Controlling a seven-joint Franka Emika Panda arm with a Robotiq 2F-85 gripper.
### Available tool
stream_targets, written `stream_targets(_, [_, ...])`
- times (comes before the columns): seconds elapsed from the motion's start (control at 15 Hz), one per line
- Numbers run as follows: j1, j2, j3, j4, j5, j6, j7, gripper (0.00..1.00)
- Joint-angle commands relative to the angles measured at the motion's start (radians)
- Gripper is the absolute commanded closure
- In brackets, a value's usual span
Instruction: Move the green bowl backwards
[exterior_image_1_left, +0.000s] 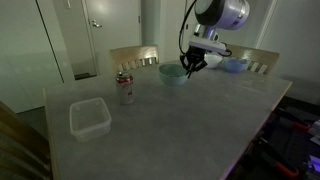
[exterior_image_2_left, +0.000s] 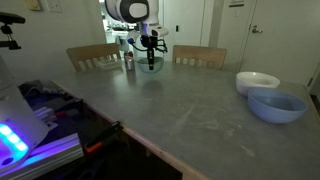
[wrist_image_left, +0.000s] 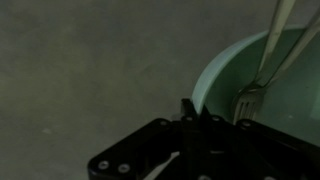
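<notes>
The green bowl (exterior_image_1_left: 171, 75) is a pale mint bowl that is held above the grey table near its far edge; it also shows in the other exterior view (exterior_image_2_left: 152, 63). In the wrist view the green bowl (wrist_image_left: 228, 68) fills the upper right, with a metal fork (wrist_image_left: 248, 100) lying inside it. My gripper (wrist_image_left: 193, 104) has its two fingers close together on the bowl's near rim. In both exterior views the gripper (exterior_image_1_left: 190, 68) (exterior_image_2_left: 150, 47) hangs from above at the bowl's edge.
A soda can (exterior_image_1_left: 125, 88) (exterior_image_2_left: 128, 60) stands beside the green bowl. A clear plastic container (exterior_image_1_left: 88, 117) sits nearer the front. A white bowl (exterior_image_2_left: 258, 81) and a blue bowl (exterior_image_2_left: 276, 105) stand side by side. Wooden chairs (exterior_image_2_left: 198, 55) line the table's far side.
</notes>
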Motion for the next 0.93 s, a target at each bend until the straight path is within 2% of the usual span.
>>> stream_targets(0.0, [0.028,0.139,-0.055,0.143,-0.034,0.039,0.049,0.99])
stream_targets(0.27, [0.023,0.26,-0.095,0.287,-0.021,0.013,0.089,0.99])
stream_targets(0.6, [0.028,0.33,-0.124,0.425,-0.022,-0.041,0.17,0.99])
stream_targets(0.67, [0.053,0.343,-0.155,0.449,-0.048,-0.09,0.21,0.99])
stream_targets(0.87, [0.059,0.363,-0.167,0.516,-0.082,-0.223,0.286,0.99])
